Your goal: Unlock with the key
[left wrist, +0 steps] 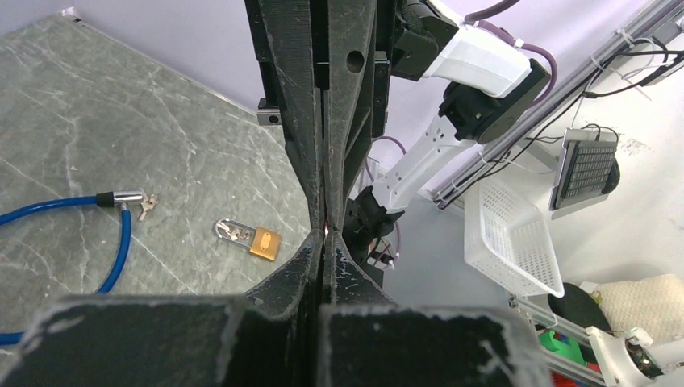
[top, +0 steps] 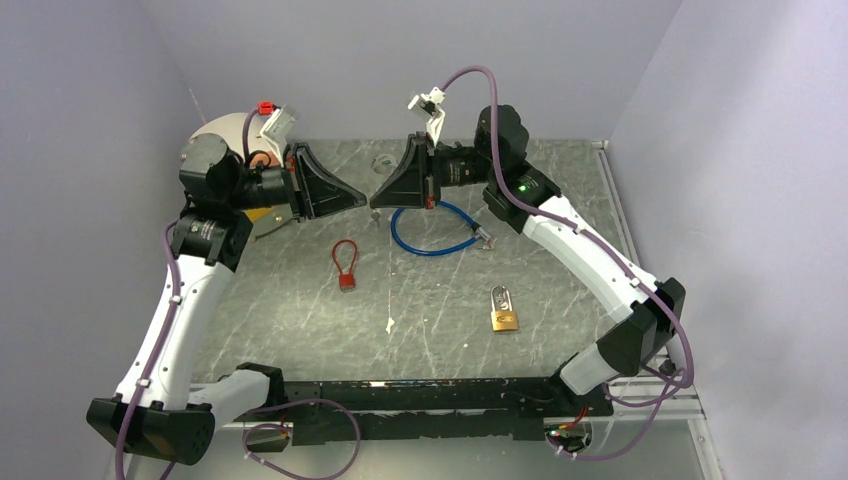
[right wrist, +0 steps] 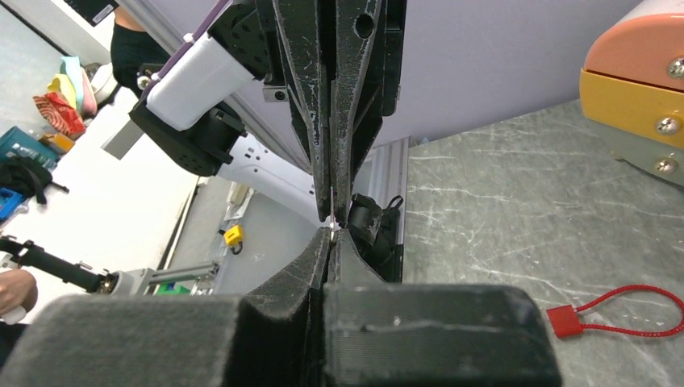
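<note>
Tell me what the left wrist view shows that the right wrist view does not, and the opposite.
Only the left wrist view: the blue coated cable lock with silver keys at its end, the brass padlock, and a white plastic basket off the table. Only the right wrist view: the small red cable-loop lock and an orange-and-yellow rounded object. Both: the grey-green marbled tabletop, and the shut left gripper and right gripper meeting tip to tip.

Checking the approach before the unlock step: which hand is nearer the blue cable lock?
Right. In the top view the right hand, shut, sits at the far-left edge of the blue cable lock, fingertips pointing left. The left hand, also shut, lies further left, nearly tip to tip with it.
</note>
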You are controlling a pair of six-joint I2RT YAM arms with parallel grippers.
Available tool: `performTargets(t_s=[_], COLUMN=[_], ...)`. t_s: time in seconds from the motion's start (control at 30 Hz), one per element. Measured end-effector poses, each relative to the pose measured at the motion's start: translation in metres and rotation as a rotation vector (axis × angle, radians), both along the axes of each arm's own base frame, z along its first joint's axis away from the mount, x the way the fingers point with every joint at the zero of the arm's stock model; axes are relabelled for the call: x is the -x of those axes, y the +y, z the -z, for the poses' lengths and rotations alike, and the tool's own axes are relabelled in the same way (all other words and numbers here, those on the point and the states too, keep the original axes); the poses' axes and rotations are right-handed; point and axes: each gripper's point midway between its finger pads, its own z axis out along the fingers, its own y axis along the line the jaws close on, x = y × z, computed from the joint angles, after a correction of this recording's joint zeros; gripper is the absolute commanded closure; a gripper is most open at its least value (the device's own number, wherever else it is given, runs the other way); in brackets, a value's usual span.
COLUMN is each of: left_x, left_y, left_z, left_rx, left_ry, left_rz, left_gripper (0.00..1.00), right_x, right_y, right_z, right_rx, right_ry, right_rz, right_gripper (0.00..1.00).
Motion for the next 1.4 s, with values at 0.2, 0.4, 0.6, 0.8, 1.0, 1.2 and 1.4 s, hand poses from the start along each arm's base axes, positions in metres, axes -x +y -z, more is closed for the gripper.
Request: performTargets(t_s=[0.2,0.4,0.6,0.8,1.0,1.2,1.4], left_x=[-0.006,-0.022,-0.051,-0.081,-0.098,-0.104,-0.082], left_y=[0.001,0.010,0.045,0.080,0.102,0.102,0.098], left_z=[-0.002,-0.012,-0.004,0.051,0.132,0.250,0.333], left_rx=[0.008,0.037,0.030,-0.119,-0.316,-0.553,-0.757], left_ry=[0.003,0.016,0.093,0.262,0.442,0.681,0.841], left_rz=[-0.042,-0.230,-0.603,-0.870,-1.007,-0.992,-0.992], left_gripper=[0.31,0.14,0.11,0.09,0.06,0.06,0.06], right_x=[-0.007,-0.019,-0.032,-0.034,-0.046,-0.057,-0.067], right_y=[0.002,-0.002,-0.018,-0.028,-0.036,-0.047,-0.068], right_z=[0.001,0.019,0.019,0.020,0.052,0.113,0.167], right_rx=[-0.006,-0.011,-0.050,-0.063,0.001,0.137,0.270], right_ry=[-0.001,0.048,0.058,0.058,0.114,0.213,0.295], right_rz=[0.038,0.145,0.292,0.377,0.480,0.585,0.669], right_gripper=[1.00,1.00,1.00,1.00,1.00,1.00,1.00])
